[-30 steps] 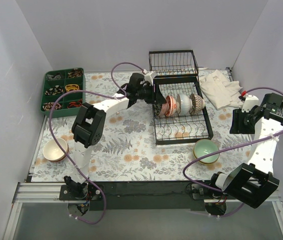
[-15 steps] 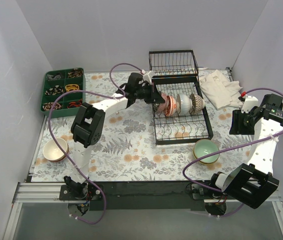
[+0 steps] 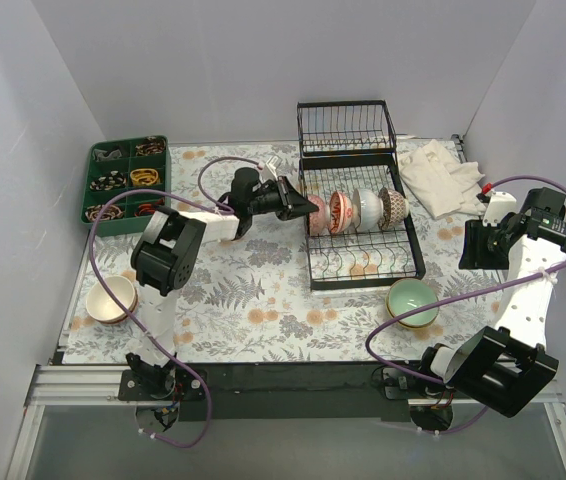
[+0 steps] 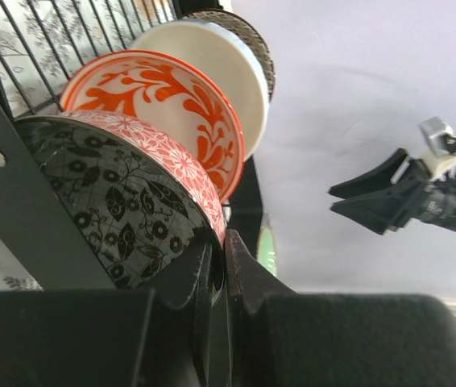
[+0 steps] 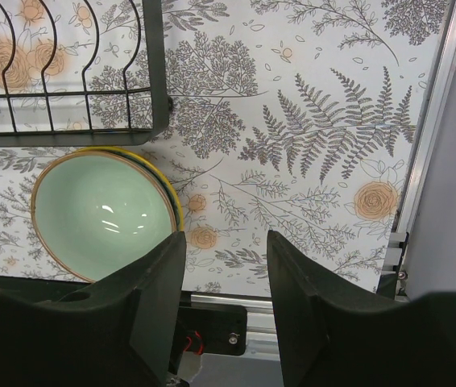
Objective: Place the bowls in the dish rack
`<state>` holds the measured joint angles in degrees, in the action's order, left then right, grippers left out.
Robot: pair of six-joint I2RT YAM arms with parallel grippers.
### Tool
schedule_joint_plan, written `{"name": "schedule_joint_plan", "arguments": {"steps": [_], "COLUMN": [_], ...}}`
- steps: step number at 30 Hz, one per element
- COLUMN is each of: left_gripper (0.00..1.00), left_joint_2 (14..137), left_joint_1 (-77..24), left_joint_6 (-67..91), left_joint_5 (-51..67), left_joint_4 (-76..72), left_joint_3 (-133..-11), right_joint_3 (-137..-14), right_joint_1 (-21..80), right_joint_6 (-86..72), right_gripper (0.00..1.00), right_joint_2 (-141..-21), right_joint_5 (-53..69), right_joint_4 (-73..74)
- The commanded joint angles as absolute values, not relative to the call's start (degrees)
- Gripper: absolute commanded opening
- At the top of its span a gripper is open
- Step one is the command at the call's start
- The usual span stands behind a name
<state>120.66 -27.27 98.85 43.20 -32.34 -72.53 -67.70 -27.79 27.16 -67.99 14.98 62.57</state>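
The black wire dish rack (image 3: 416, 240) holds a red-orange patterned bowl (image 3: 341, 210), a white bowl (image 3: 368, 208) and a brown lattice bowl (image 3: 393, 205) on edge. At its left end stands a pink bowl with a black floral inside (image 4: 123, 201). My left gripper (image 4: 221, 242) is shut on this bowl's rim, seen from above at the left gripper (image 3: 301, 207). A pale green bowl (image 3: 413, 298) sits stacked on a yellow-rimmed one in front of the rack. My right gripper (image 5: 226, 242) hangs open over the table, right of the pale green bowl (image 5: 99, 218). A cream bowl (image 3: 111, 298) sits stacked at the near left.
A green compartment tray (image 3: 128, 183) stands at the back left. The rack's taller wire basket (image 3: 346, 125) is at the back. A crumpled white cloth (image 3: 443, 175) lies at the back right. White walls close in both sides.
My left gripper has shut and shifted slightly left at the rack's left edge. The pink bowl has shifted left with it. The right arm has not moved.
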Motion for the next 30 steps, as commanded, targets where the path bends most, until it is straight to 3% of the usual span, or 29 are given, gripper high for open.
{"name": "schedule_joint_plan", "arguments": {"steps": [1,9,15,22,30], "left_gripper": [0.0,0.0,0.18,0.32,0.36], "left_joint_2": [119.44,121.9,122.08,119.8,118.91], "left_joint_1": [-27.25,-26.9,-26.02,-25.31,-25.31], "left_joint_6": [108.26,109.16,108.11,102.93,100.02], "left_joint_5": [48.08,49.31,49.57,47.55,46.23], "left_joint_4": [-38.93,-38.95,-35.61,-30.06,-28.12], "left_joint_3": [-70.4,-73.21,-73.39,-74.53,-75.58], "right_joint_3": [-68.64,-68.73,-68.82,-68.38,-67.24], "right_joint_1": [-28.04,-28.04,-28.04,-28.04,-28.04], "right_joint_6": [26.81,26.81,26.81,26.81,26.81], "right_gripper": [0.54,0.54,0.54,0.54,0.54], "right_joint_2": [-68.55,-68.91,-68.99,-68.82,-68.38], "right_joint_5": [14.94,14.5,14.41,14.41,14.59], "right_joint_4": [61.7,61.61,61.52,61.44,61.08]}}
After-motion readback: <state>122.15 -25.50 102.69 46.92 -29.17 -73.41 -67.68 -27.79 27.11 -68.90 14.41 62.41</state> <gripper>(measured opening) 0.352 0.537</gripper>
